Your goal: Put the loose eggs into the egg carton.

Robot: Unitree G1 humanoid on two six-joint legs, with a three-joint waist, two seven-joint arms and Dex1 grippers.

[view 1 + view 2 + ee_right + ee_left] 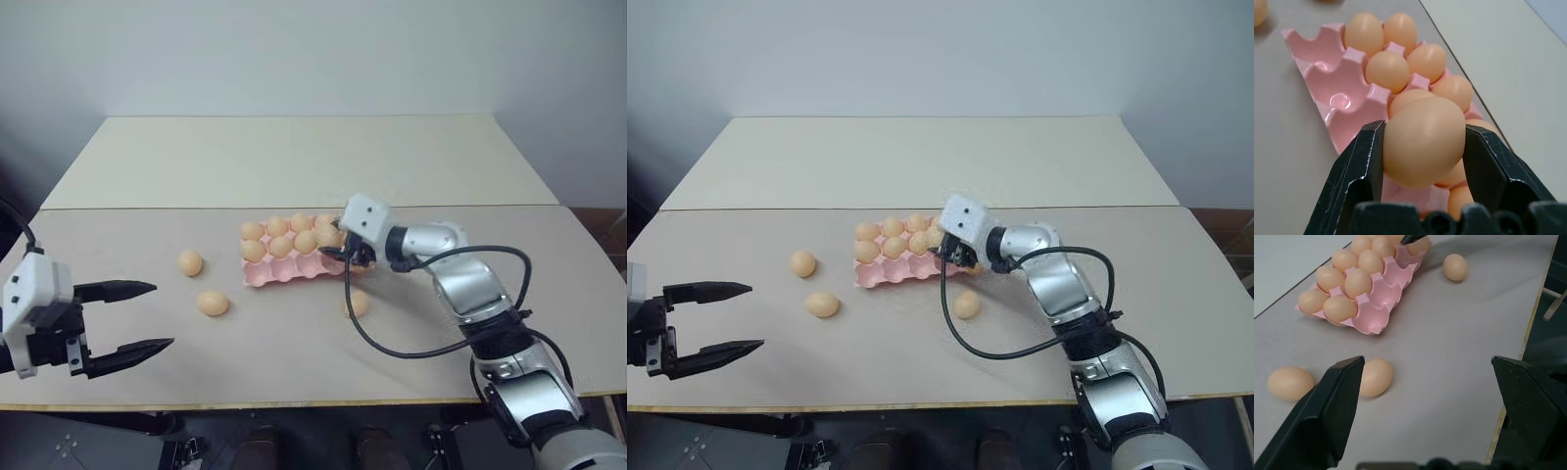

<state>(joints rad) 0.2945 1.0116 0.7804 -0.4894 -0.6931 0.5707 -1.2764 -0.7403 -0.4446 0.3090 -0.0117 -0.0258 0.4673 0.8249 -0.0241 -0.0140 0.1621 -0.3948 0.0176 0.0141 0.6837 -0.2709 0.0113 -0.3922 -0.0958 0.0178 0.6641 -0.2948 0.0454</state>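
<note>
The pale pink egg carton lies mid-table with several tan eggs in its back cups; its front cups are bare except the right-end one, which holds an egg. My right gripper hovers over the carton's right end, shut on one egg. Three loose eggs rest on the table: two left of the carton and one at its front right. At the front left my left gripper stands open and holds nothing, short of the nearer egg.
The beige table has a seam running across behind the carton, and its front edge lies close below my left gripper. A black cable loops from my right wrist over the table beside the right loose egg.
</note>
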